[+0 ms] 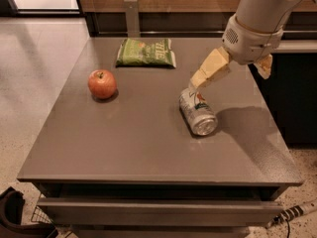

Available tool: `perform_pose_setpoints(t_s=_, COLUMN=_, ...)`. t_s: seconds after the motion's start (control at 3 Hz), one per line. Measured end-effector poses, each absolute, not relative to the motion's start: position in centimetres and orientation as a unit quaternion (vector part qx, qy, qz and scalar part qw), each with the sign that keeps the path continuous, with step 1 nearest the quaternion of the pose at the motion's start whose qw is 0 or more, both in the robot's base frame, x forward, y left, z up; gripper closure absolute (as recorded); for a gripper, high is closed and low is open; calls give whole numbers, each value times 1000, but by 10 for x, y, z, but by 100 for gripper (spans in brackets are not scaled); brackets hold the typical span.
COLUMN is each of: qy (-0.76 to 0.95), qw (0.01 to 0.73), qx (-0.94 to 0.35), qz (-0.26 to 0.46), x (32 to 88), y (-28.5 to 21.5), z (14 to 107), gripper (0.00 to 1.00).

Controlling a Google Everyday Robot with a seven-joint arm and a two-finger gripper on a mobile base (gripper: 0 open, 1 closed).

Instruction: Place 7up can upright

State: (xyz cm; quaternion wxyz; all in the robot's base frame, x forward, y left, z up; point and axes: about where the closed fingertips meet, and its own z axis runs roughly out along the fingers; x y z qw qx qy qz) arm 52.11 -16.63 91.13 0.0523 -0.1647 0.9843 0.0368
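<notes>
The 7up can [197, 112] lies on its side right of centre, long axis running upper-left to lower-right. The gripper [229, 78] hangs just above its upper end, spread wide and empty.

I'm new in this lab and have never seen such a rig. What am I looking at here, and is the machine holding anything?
This is a single view, looking down at a grey table from one camera; where it is mounted is unknown. The big white shape at the upper right is the robot's one arm. At its end is the gripper, two yellowish fingers that close like tongs. They stand apart, so it is open and holds nothing. One fingertip is right at the far end of the 7up can, which lies on its side; whether they touch I cannot tell. The job, standing that can upright, is not yet done. Also on the table: a red apple at the left and a green snack bag at the back.
</notes>
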Motion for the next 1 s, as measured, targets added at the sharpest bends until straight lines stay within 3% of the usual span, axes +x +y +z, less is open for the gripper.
perform_pose_setpoints(t_s=1.0, qy=986, qw=49, qx=-150, qz=48, x=517, y=-149, z=890, gripper=0)
